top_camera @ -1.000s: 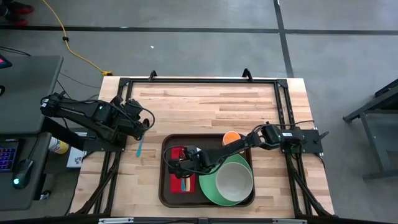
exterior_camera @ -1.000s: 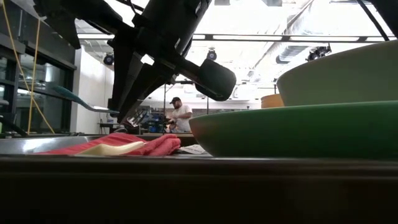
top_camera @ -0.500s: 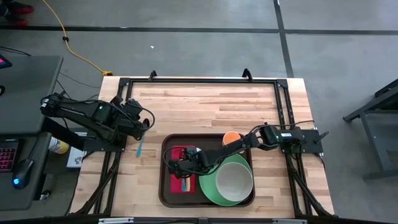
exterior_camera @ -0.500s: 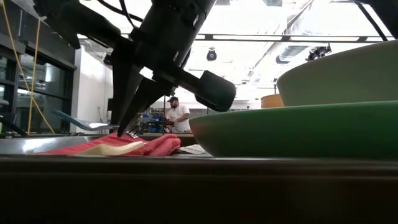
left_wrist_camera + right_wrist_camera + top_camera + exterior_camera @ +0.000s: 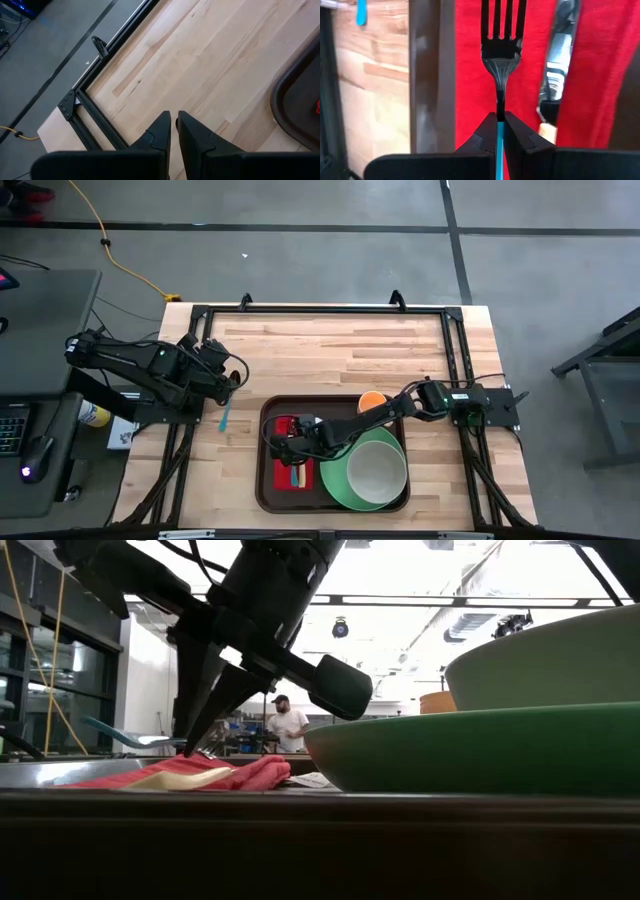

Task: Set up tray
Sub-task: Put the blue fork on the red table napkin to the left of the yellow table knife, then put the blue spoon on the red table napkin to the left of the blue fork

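Right pincer (image 5: pixel 500 131) was clamped on a blue-handled dark metal fork (image 5: pixel 500 45), tines over the small red cloth napkin (image 5: pixel 290 452) in the large dark brown rectangular plastic tray (image 5: pixel 268 480) (near desk edge, centre). Left pincer (image 5: pixel 174 131) hovered nearly shut, holding nothing, over the wooden desk (image 5: pixel 330 350).
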